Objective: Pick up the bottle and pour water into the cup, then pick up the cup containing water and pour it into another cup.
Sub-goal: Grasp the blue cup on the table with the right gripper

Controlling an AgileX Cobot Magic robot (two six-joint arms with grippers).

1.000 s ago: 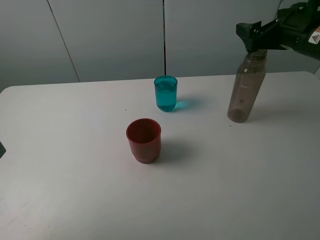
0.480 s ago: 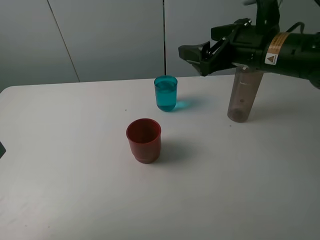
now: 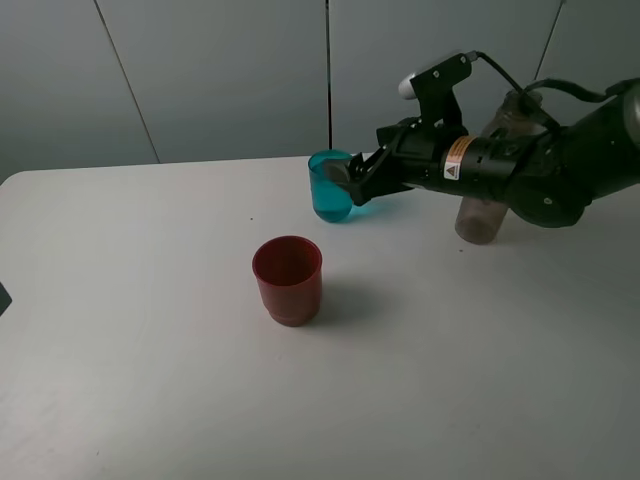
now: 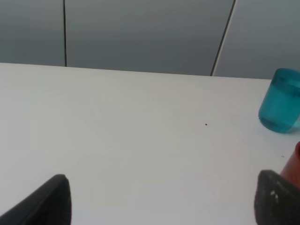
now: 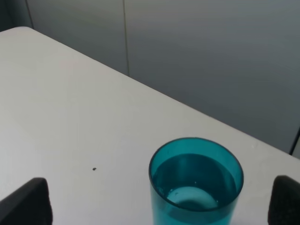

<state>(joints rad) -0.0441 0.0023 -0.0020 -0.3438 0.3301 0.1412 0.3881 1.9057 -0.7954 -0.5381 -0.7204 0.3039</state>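
Standing on the white table (image 3: 150, 380) were three things: two cups and one bottle. One cup was the slim teal-blue cup (image 3: 328, 195). It stood near the back of the table, close to the middle. It had water in it, about up to the middle or a bit more, as the right wrist view showed. The other cup was the red cup (image 3: 288, 280). It was wider and stood nearer the front, a little to the left of the teal-blue cup and apart from it. Both cups stood upright.

The one bottle (image 3: 480, 222) was tall and smoky grey-brown. It stood upright on the right side of the table, well apart from both cups. The black right arm (image 3: 520, 170) was in front of it and hid its middle part.

Two grippers could be seen. The right gripper (image 3: 352, 183) was just beside the teal-blue cup, low over the table. Its two fingers were spread wide, with the cup in front of the gap between them. It was not holding anything. The left gripper (image 4: 164, 204) showed only in the left wrist view. Its two dark fingertips were also far apart, and nothing was between them. It was low over the bare table, far from the teal-blue cup.
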